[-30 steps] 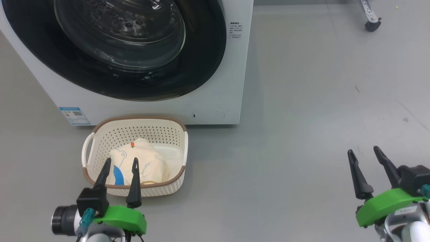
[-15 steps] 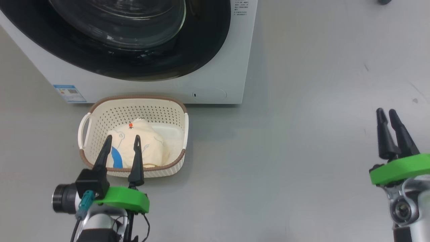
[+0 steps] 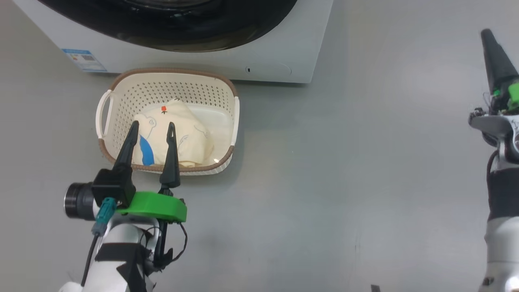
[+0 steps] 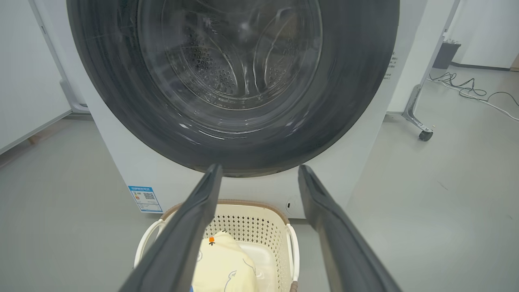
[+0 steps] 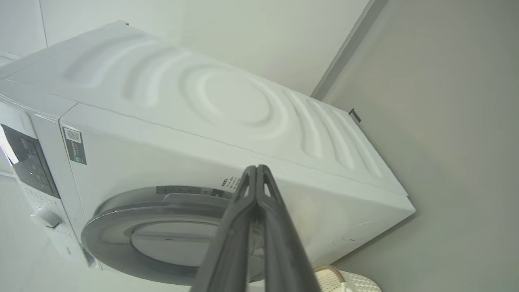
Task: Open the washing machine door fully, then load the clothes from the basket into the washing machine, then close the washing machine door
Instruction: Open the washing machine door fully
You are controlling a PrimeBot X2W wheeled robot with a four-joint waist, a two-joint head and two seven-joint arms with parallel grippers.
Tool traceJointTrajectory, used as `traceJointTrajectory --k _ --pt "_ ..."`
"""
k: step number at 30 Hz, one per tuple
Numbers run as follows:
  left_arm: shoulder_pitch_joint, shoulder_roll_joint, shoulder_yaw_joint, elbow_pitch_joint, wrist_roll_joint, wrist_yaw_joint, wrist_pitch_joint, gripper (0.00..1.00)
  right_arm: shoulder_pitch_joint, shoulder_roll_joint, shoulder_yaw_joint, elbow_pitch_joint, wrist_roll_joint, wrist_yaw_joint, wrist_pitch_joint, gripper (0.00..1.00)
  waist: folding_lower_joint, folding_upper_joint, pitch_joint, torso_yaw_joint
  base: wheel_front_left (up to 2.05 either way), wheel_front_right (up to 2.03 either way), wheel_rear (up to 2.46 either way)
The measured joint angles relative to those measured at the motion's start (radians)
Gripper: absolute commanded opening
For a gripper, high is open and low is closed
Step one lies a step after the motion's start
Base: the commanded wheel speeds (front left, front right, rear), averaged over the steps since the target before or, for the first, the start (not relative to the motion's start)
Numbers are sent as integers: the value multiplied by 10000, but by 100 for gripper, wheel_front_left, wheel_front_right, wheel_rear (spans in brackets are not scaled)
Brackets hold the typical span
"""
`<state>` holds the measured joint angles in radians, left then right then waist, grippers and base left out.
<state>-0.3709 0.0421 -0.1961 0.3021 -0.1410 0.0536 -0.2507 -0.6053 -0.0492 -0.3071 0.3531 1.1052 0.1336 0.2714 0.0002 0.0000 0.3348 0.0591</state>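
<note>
The washing machine (image 3: 279, 65) stands at the top of the head view, and the washing machine door (image 4: 357, 81) lies shut against its front, black rim around the glass bowl. In front of it on the floor sits the basket (image 3: 174, 71) holding the cream clothes (image 3: 186, 134) with a blue patch and orange tag. My left gripper (image 3: 152, 125) hovers open over the basket's near side, fingers apart and nothing between them; its wrist view has the left gripper (image 4: 260, 168) pointing at the door's lower rim. My right gripper (image 3: 486, 34) is shut and empty at the far right, aimed at the machine's side (image 5: 227, 121).
A blue sticker (image 3: 83, 60) marks the machine's lower left corner. A control panel (image 5: 28, 162) and knob (image 5: 44, 217) sit at the machine's top. A wheeled stand leg (image 4: 421, 129) and cables (image 4: 466, 85) lie to the right. Open grey floor (image 3: 344, 162) spreads right of the basket.
The head camera has tilted down, so the machine slid up the picture. My right gripper closed and swung up along the right edge. The left gripper stayed open over the basket.
</note>
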Motion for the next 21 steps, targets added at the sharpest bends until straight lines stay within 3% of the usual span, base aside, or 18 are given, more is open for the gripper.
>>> traceJointTrajectory --k 9,14,21 --pt "-213 -25 -104 -58 0 2 0 100 -2510 -44 -558 2036 2150 -2 2516 0 -1 0 589 498 0 0 0" --pt "-467 -42 -282 -121 -2 4 0 100 -3790 -234 -556 2884 2274 -2 3369 0 -2 0 900 747 0 0 0" --pt "-656 -71 -499 -150 -113 12 0 100 -5433 -437 -316 3965 1735 -2 3674 0 -1 0 1299 1089 0 0 0"
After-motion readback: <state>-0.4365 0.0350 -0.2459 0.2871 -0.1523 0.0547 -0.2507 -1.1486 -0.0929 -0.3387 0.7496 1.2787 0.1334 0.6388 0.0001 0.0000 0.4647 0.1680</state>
